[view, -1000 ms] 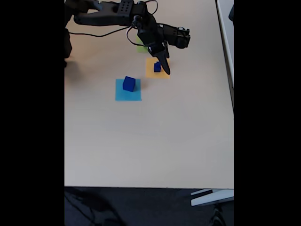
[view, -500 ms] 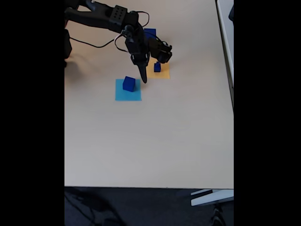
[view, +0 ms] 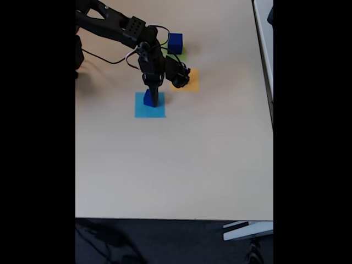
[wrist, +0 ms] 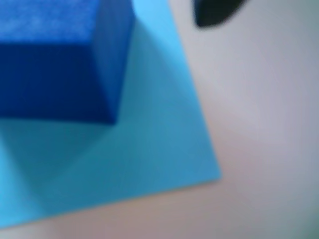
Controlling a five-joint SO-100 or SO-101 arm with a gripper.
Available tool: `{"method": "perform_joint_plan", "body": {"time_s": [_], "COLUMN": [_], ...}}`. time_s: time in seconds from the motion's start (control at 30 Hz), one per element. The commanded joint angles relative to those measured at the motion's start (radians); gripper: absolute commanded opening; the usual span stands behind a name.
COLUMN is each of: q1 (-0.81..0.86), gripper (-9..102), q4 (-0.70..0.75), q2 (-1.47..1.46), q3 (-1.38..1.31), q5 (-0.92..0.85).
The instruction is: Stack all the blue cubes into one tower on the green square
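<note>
In the fixed view my gripper [view: 154, 100] points straight down over a dark blue cube [view: 147, 99] on the light blue paper square [view: 142, 111]; its dark fingers cover the cube's right part. The wrist view shows this cube [wrist: 55, 59] very close at the upper left. One black fingertip [wrist: 217, 12] sits off to the cube's right, above bare table. I cannot make out how wide the jaws stand. A larger blue cube [view: 175, 43] rests on the green square [view: 182, 53], of which a sliver peeks out.
An orange-yellow paper square [view: 193, 81] lies right of the gripper, partly under the arm's wrist. A black cable [view: 110, 53] loops along the arm at the top left. Bare beige table [view: 176, 165] stretches toward the front edge.
The gripper swung left from the orange-yellow square to the cube on the light blue square and dropped down over it. The arm now hides the small cube that stood on the orange-yellow square.
</note>
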Motion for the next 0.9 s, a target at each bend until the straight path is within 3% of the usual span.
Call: {"method": "perform_joint_plan", "body": {"time_s": [0.0,0.87], "q1": [0.028,0.069], "gripper": [38,31], "q4": [-0.015,0.009], "q2": [0.086,0.043], "q3": [0.002,0.017], "q5": [-0.014,-0.054]}}
